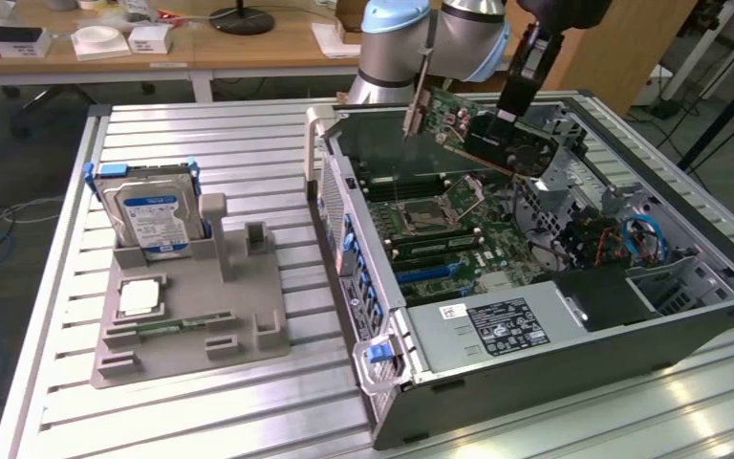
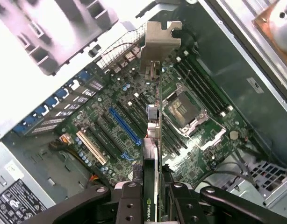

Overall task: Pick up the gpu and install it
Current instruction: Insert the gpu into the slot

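Slantwise gpu (image 1: 454,122), bracket opposite gripper (image 2: 151,196)

- Here's one we can read: white letters "NVIDIA" on the black edge of the gpu (image 2: 155,154), at its near end in the wrist view, with another letter starting after it and cut off.
- On to the power supply (image 1: 539,335), near end of the case: a black label (image 1: 501,323) on it, rows of white print, too fine to read.
- Beside that label, a small white sticker (image 1: 450,311) with dark marks, not legible.
- At the exterior view's left, the hard drive (image 1: 150,215) carries a blue-and-white label, wording unreadable.
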### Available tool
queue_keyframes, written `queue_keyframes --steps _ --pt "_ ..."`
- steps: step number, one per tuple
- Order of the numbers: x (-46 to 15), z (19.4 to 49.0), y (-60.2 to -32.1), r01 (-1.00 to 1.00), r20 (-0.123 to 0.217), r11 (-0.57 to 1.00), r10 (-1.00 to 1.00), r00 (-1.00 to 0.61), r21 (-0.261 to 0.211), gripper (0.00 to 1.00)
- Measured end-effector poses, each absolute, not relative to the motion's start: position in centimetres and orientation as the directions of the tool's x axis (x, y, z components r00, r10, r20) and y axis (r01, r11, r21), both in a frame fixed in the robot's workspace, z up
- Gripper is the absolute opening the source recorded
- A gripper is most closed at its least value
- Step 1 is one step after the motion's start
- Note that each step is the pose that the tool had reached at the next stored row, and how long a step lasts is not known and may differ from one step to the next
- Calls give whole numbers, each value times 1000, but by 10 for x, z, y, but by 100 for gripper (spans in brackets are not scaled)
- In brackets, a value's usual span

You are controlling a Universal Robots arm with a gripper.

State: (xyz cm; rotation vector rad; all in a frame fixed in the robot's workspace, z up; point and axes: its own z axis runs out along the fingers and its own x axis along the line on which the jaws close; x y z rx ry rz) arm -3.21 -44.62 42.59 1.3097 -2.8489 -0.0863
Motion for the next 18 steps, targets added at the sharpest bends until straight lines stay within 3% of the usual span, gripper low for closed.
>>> queue_keyframes --steps 18 --pt "-32 426 -446 -881 -26 470 -881 -472 54 26"
